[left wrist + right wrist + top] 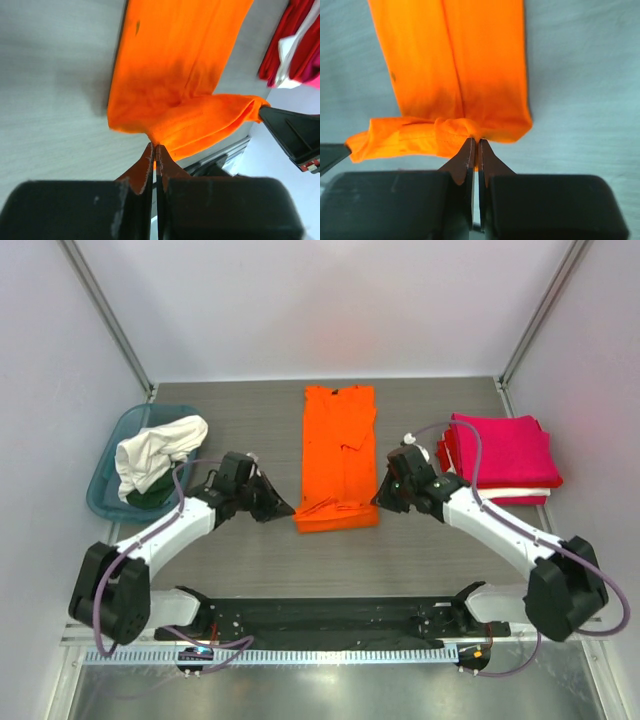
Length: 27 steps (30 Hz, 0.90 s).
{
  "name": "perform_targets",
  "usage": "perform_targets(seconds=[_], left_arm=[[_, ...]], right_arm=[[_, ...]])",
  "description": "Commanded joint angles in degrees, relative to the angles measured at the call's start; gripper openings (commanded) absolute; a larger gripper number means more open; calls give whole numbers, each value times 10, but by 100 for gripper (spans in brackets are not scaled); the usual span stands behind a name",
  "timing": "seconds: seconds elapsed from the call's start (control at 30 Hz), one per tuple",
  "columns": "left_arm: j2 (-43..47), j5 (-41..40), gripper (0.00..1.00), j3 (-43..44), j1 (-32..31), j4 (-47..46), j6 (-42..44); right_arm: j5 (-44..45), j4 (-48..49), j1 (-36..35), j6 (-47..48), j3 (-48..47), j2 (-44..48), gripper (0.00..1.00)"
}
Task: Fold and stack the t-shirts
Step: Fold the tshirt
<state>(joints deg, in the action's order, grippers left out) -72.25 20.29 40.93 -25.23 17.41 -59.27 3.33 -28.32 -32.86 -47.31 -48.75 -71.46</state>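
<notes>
Soft orange shirt (339,455), long creased strip

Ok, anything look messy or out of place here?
The orange t-shirt has a small dark speck; its near hem is bunched where the left gripper and right gripper pinch it. A white shirt spills over the rim of the teal tub.

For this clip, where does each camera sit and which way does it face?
Top external: above and behind the arm bases, facing down; both arms show, left claw and right claw at the near corners of the orange t-shirt.
Left wrist: on the left arm, facing along its shut claw pinching the hem.
Right wrist: on the right arm, likewise facing its shut claw at the hem.
Shared: all show the orange t-shirt.
</notes>
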Motion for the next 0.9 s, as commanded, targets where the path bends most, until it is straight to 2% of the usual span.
perform_targets(seconds=[0.0, 0.17, 0.37, 0.6, 0.87], left_arm=[[-46, 35, 0, 62, 25, 4, 29], [-151, 51, 0, 157, 50, 1, 40], [-253, 76, 0, 256, 74, -4, 41], [-325, 83, 0, 351, 84, 8, 48], [-366, 82, 0, 396, 90, 18, 49]], right_arm=[[-6, 0, 40, 51, -72, -53, 1], [-56, 0, 97, 92, -157, -154, 1], [-90, -1, 134, 118, -244, -236, 1], [-122, 0, 166, 129, -295, -300, 1], [-134, -1, 178, 131, -336, -340, 1]])
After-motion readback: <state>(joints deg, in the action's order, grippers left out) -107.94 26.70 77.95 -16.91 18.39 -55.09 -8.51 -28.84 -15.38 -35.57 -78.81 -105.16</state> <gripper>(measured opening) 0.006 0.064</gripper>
